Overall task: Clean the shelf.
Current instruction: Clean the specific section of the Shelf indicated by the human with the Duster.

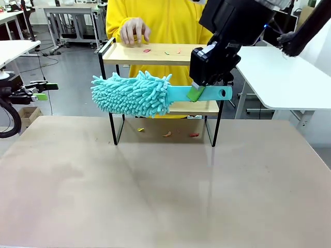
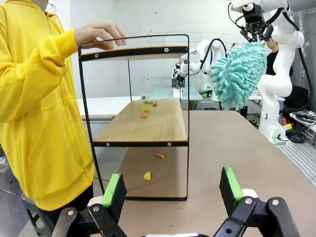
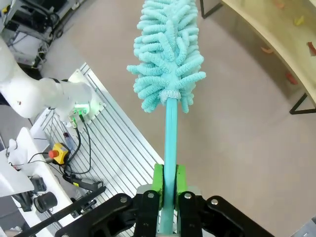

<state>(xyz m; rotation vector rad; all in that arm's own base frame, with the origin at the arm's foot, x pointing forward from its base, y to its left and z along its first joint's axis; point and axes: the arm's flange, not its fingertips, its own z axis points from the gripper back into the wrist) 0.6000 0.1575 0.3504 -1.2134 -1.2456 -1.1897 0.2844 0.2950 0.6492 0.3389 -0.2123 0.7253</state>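
The shelf (image 1: 150,53) stands at the table's far middle, with small coloured scraps (image 1: 147,50) on its top board. My right gripper (image 1: 196,93) is shut on the flat handle of a teal fluffy duster (image 1: 132,93), which hangs level in front of the shelf between the two boards. In the right wrist view the duster (image 3: 168,54) points away from that gripper (image 3: 168,183), with the shelf (image 3: 276,34) at the upper right. My left gripper (image 2: 170,190) is open and holds nothing, facing the shelf's end frame (image 2: 187,118) from a distance; the front view has it at the far left (image 1: 37,93).
A person in a yellow hoodie stands behind the shelf with a hand (image 1: 133,30) on the top board's left end. More scraps (image 1: 167,134) lie on the table (image 1: 165,196) under the shelf. White tables (image 1: 289,77) stand to the right.
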